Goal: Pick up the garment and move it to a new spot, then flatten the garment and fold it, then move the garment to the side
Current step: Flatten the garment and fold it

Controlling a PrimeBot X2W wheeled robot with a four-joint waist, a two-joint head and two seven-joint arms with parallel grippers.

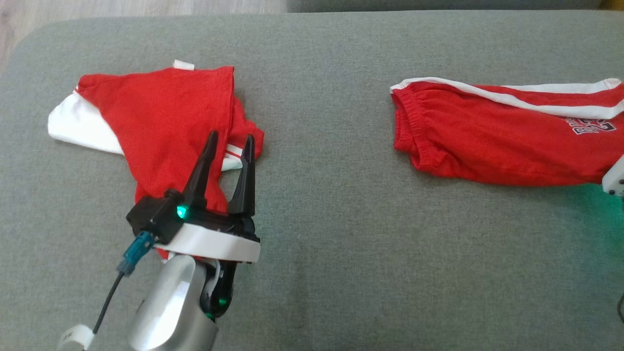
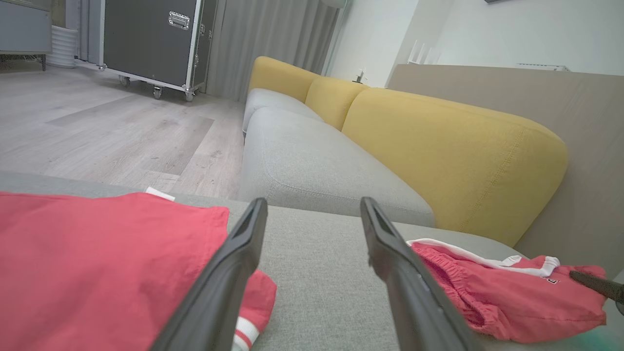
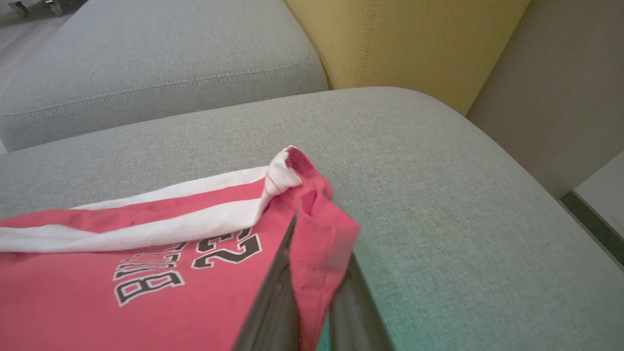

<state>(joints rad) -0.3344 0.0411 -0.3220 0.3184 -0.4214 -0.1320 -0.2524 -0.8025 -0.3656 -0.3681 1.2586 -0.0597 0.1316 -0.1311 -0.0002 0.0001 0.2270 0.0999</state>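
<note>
A red pair of shorts [image 1: 497, 141] with white side stripes and dark lettering lies flat at the right of the grey cushion [image 1: 331, 234]. My right gripper [image 3: 317, 253] is shut on a folded-up corner of the shorts [image 3: 146, 292] at their hem. A pale part of that arm [image 1: 615, 178] shows at the right edge of the head view. A crumpled red and white top [image 1: 165, 112] lies at the left. My left gripper [image 1: 231, 137] hovers open over its near right edge, with nothing between the fingers [image 2: 234, 273].
The grey cushion ends at a wooden floor [image 2: 97, 126] beyond the top. A grey sofa seat [image 2: 317, 165] with yellow back cushions [image 2: 453, 151] stands behind. A wheeled black case [image 2: 146, 44] is far off. Bare cushion lies between the two garments.
</note>
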